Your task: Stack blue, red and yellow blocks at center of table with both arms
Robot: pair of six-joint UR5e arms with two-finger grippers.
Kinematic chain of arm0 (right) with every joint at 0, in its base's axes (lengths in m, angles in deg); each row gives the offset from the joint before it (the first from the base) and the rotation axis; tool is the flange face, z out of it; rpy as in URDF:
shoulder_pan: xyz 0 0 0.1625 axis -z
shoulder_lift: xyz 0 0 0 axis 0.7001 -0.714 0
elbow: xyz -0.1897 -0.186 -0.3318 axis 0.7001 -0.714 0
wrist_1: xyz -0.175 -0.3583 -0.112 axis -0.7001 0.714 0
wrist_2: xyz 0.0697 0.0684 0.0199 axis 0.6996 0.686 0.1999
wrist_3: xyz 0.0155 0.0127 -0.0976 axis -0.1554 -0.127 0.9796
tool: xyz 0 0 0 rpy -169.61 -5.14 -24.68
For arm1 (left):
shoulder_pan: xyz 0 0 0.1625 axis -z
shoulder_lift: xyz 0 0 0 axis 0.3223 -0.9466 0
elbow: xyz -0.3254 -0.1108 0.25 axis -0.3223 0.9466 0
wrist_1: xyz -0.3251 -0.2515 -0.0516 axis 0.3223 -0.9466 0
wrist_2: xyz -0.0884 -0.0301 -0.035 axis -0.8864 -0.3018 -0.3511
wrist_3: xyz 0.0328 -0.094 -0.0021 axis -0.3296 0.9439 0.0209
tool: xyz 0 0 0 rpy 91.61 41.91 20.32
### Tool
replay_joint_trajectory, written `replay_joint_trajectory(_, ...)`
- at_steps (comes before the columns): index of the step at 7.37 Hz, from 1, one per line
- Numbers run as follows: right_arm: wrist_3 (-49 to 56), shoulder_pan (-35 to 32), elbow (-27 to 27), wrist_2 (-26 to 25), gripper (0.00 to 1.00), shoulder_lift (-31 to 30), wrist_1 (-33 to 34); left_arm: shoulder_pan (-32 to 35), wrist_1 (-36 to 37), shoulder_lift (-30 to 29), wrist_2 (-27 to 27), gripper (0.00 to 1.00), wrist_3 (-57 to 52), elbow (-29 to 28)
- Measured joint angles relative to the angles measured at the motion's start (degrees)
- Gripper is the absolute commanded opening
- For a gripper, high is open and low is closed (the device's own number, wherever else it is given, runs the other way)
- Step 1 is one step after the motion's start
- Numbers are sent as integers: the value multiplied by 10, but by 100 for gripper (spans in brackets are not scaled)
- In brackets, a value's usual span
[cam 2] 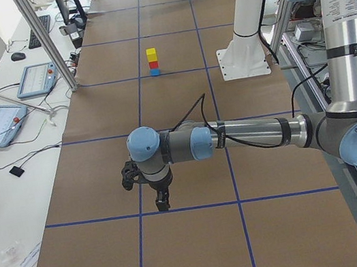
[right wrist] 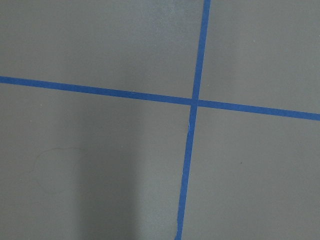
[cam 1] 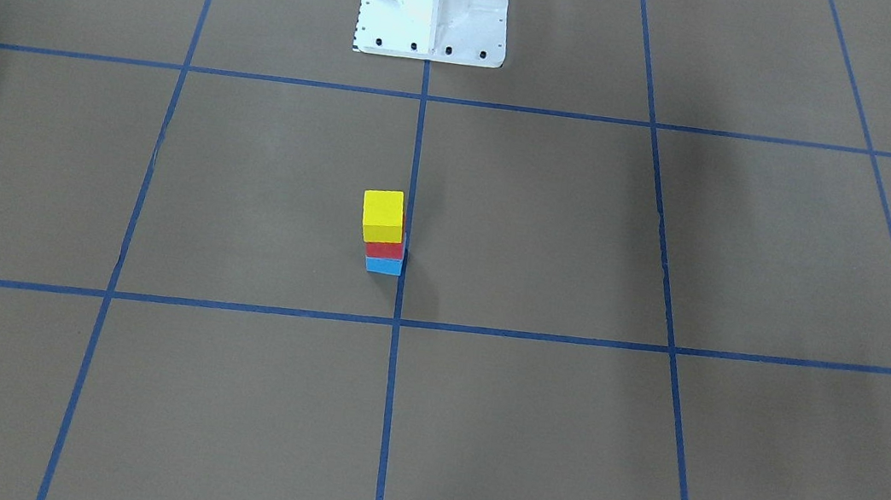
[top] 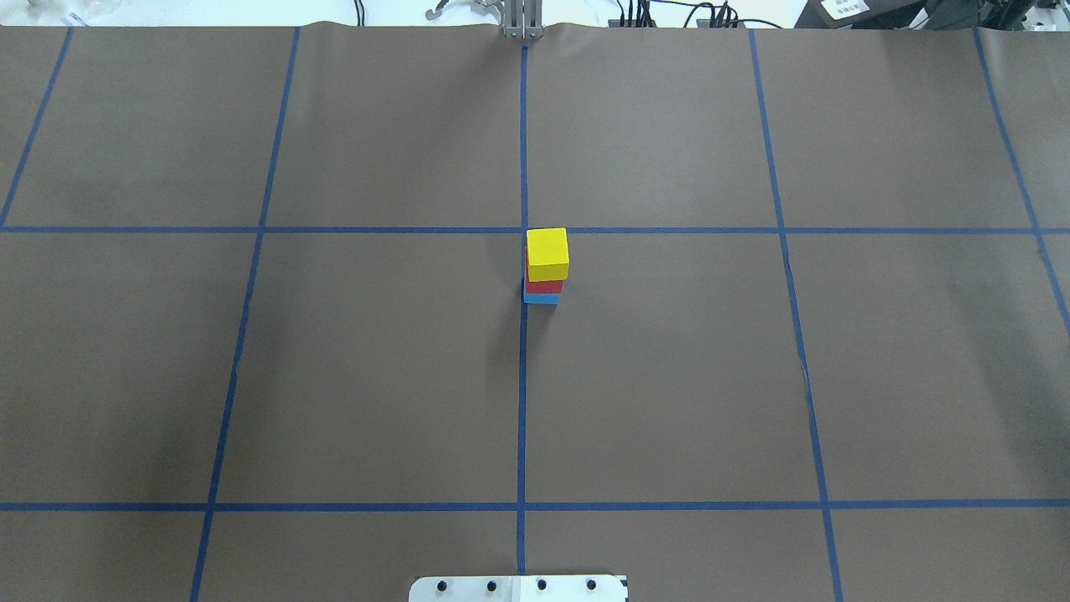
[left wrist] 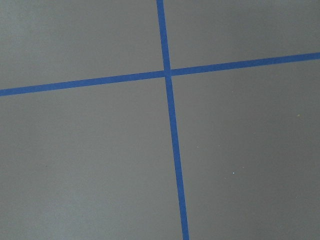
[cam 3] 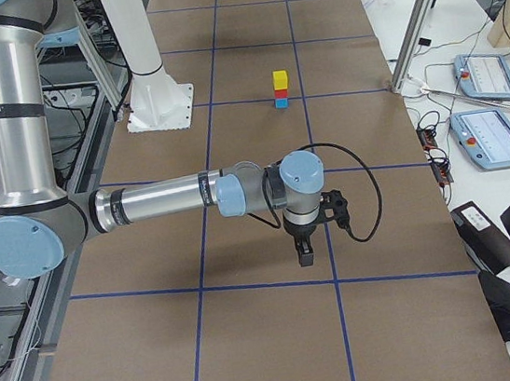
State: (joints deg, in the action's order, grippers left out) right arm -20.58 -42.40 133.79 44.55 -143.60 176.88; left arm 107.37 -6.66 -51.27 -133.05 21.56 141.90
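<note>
The yellow block [cam 1: 382,214] sits on the red block [cam 1: 384,249], and the red sits on the blue block [cam 1: 383,265], which rests on the worktop [cam 1: 584,242]. All three make one upright stack near the middle of the worktop. It is well clear of every edge and corner, and it stands in front of the pedestal [cam 1: 433,7]. The blue block's side lies against the centre tape line, just short of a tape crossing. From these steep angles I cannot tell whether the blocks are perfectly flush, but nothing looks tilted or overhanging.

Nothing touches the stack. My left gripper [cam 2: 161,202] hangs pointing down over bare worktop toward the left end, well apart from the blocks. My right gripper [cam 3: 304,257] hangs the same way toward the right end. Each shows only in a side view, so I cannot tell how wide either one stands. Neither appears to carry a block, since all three are in the stack. Both wrist cameras see only brown surface and a tape crossing, with no fingers and no block.

I judge the stacking done: three colours, one column, at the centre. I see no loose block left to fetch. At most, what is left is parking both arms while keeping them away from the stack.
</note>
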Motion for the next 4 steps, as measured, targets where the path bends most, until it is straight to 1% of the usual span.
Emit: replay_joint_trajectory(4, 0, 0, 0, 0, 100, 0, 1, 0, 0, 0, -1, 100, 0, -5)
